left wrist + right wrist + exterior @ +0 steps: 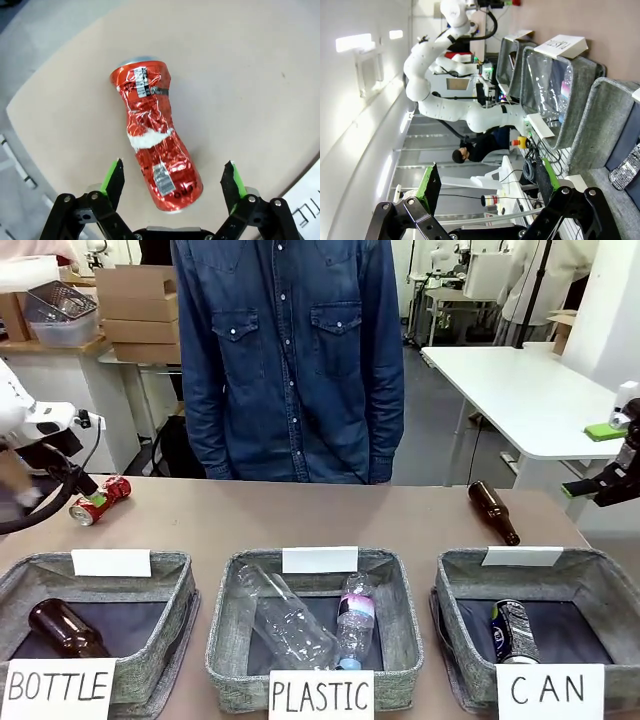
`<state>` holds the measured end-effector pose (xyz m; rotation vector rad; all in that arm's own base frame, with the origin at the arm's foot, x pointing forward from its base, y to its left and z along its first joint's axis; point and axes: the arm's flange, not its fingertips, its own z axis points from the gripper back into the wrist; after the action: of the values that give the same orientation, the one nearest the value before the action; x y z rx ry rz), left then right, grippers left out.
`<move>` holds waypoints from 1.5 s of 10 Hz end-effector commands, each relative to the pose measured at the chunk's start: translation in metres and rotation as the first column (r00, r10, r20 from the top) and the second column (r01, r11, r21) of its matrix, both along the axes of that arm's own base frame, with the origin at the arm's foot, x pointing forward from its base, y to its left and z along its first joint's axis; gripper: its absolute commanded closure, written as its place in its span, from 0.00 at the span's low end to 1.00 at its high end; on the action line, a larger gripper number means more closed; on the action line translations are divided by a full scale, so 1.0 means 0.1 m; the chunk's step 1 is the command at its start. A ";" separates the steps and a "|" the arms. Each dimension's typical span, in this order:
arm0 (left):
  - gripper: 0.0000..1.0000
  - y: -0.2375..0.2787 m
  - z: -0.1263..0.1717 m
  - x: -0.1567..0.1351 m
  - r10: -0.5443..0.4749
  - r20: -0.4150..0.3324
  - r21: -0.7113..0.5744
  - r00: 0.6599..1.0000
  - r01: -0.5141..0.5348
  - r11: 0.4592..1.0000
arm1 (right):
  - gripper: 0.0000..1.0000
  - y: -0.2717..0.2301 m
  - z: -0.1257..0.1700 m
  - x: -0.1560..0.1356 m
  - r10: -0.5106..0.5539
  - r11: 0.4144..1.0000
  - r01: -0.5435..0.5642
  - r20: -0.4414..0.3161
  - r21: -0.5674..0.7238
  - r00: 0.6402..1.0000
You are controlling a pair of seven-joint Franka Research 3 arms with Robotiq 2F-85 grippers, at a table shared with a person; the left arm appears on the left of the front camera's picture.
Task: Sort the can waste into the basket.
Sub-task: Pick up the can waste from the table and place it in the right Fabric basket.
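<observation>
Left wrist view: left fingers (114, 181) apart, flanking the red can (152, 135) at mid-frame; right fingers (431, 183) apart too

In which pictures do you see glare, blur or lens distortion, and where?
Front view: the label cards read sharp, the clear plastic bottles carry glints, the left arm at the picture's edge is blurred. Left wrist view: the red can is sharp, with glints on its creases; the table edge curves from the wide lens. Right wrist view: rolled sideways, ceiling lights blown out white.

One can (514, 632) lies in the rightmost basket (612, 575), the second can (100, 500) on the table (300, 515) (far left).
</observation>
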<state>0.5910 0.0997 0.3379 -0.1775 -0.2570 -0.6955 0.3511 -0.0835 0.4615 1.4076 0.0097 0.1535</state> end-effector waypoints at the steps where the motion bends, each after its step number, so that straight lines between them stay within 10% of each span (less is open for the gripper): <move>1: 0.00 0.00 -0.07 0.13 -0.010 -0.017 0.033 1.000 0.011 0.999 | 0.00 -0.02 0.01 -0.02 0.011 1.000 -0.011 0.017 0.002 1.000; 3: 0.00 -0.01 -0.15 0.18 0.011 -0.012 0.058 1.000 -0.010 0.998 | 0.00 -0.02 0.01 -0.02 0.011 1.000 -0.011 0.017 0.002 1.000; 4: 0.60 -0.01 -0.18 0.20 0.037 0.020 0.081 0.999 -0.039 0.996 | 0.00 -0.02 0.01 -0.02 0.011 1.000 -0.011 0.017 0.002 1.000; 5: 0.60 -0.02 -0.20 0.19 0.025 0.026 0.068 0.999 -0.026 0.997 | 0.00 -0.02 0.01 -0.02 0.011 1.000 -0.011 0.017 0.002 1.000; 6: 1.00 -0.02 -0.22 0.17 0.019 0.025 0.070 0.999 -0.021 0.997 | 0.00 -0.02 0.01 -0.02 0.011 1.000 -0.011 0.017 0.002 1.000; 7: 0.65 -0.03 -0.23 0.17 0.015 0.021 0.069 1.000 -0.016 0.997 | 0.00 -0.02 0.01 -0.02 0.011 1.000 -0.011 0.017 0.002 1.000; 8: 1.00 -0.03 -0.25 0.16 0.017 0.022 0.066 1.000 -0.018 0.998 | 0.00 -0.02 0.01 -0.02 0.011 1.000 -0.011 0.017 0.002 1.000; 15: 1.00 -0.02 0.12 -0.15 -0.040 0.050 0.020 0.998 0.039 0.999 | 0.00 -0.02 0.01 -0.02 0.011 1.000 -0.011 0.017 0.002 1.000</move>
<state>0.5994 0.0944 0.3281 -0.1235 -0.2682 -0.7112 0.3511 -0.0834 0.4615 1.4076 0.0099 0.1538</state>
